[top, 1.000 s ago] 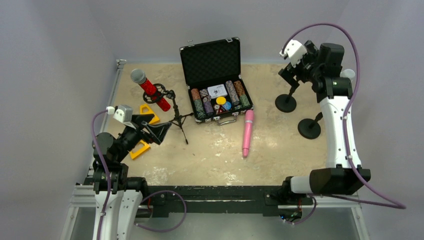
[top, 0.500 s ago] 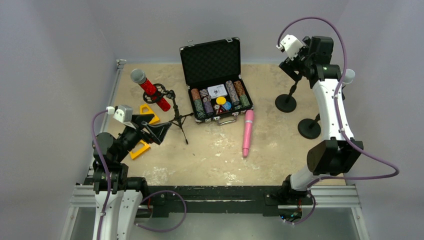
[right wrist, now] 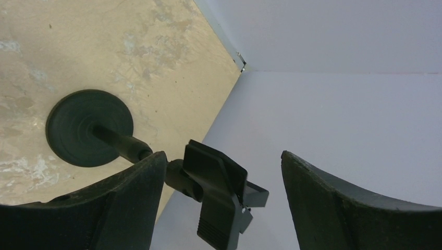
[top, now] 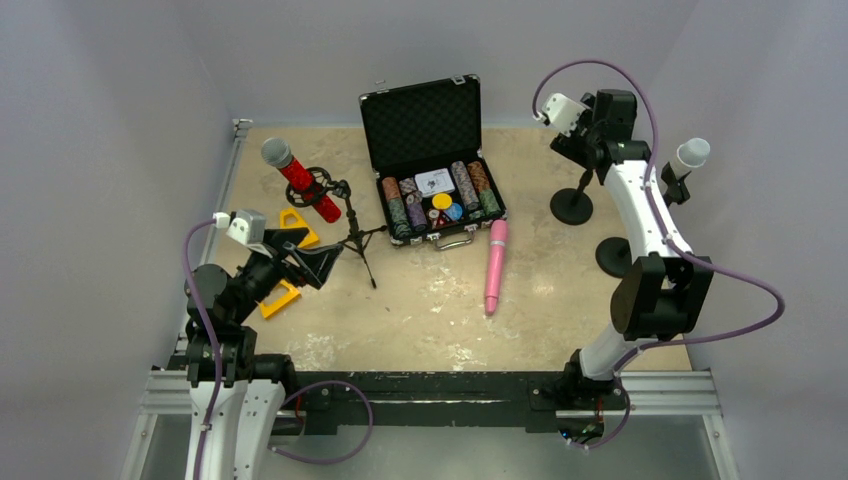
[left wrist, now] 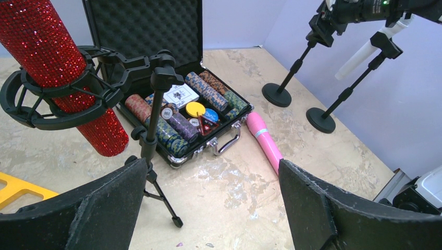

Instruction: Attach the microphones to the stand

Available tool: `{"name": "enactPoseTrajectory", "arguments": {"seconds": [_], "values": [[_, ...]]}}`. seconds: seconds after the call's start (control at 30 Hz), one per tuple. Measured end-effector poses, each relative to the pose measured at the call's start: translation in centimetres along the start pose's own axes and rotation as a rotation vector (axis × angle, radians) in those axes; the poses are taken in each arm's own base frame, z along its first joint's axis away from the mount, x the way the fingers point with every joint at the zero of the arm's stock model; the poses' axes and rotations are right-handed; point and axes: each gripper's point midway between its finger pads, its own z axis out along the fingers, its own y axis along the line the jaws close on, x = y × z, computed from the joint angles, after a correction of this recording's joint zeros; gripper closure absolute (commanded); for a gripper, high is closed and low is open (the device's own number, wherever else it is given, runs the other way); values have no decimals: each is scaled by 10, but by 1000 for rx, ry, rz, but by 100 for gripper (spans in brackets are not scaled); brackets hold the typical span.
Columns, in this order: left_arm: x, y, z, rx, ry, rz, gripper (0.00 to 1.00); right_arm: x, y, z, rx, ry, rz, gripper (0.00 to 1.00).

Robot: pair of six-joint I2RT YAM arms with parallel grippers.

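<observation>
Right claw (right wrist: 221, 156) parted, straddling the clip (right wrist: 219, 200) of the far stand (top: 572, 205), not clamped on it. White microphone (top: 690, 153) clipped in the neighbouring stand (top: 618, 258), just beside the right arm (top: 640, 215), stretched toward the far right corner. Pink microphone (top: 495, 262) flat on the tabletop (top: 420, 310); red microphone (top: 298, 178) cradled in the tripod stand (top: 352, 235). Left claw (top: 305, 262) agape, high, near left. Pale walls (top: 120, 120) around.

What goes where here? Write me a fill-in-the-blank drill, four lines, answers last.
The ____ mic lies flat on the table beside the case.
The red mic sits in the ____ stand.
The ____ mic is clipped on a round-base stand.
The clip between the right gripper's fingers holds ____ mic.
Missing: pink; tripod; white; no.
</observation>
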Motion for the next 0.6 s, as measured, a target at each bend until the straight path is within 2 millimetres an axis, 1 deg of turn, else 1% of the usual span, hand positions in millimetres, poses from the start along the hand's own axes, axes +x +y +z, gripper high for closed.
{"name": "enactPoseTrajectory", "arguments": {"seconds": [0.1, 0.27, 0.33, 0.47, 0.6], "values": [[0, 0, 0, 0, 0, 0, 1, 3, 4, 7, 6, 11, -32, 33], [0, 0, 0, 0, 0, 0, 1, -1, 8, 11, 18, 11, -83, 58], [0, 0, 0, 0, 0, 0, 1, -4, 6, 11, 32, 7, -102, 68], [0, 0, 0, 0, 0, 0, 1, -6, 5, 6, 48, -2, -117, 75], [0, 0, 0, 0, 0, 0, 1, -8, 11, -5, 42, -13, -131, 77]]}}
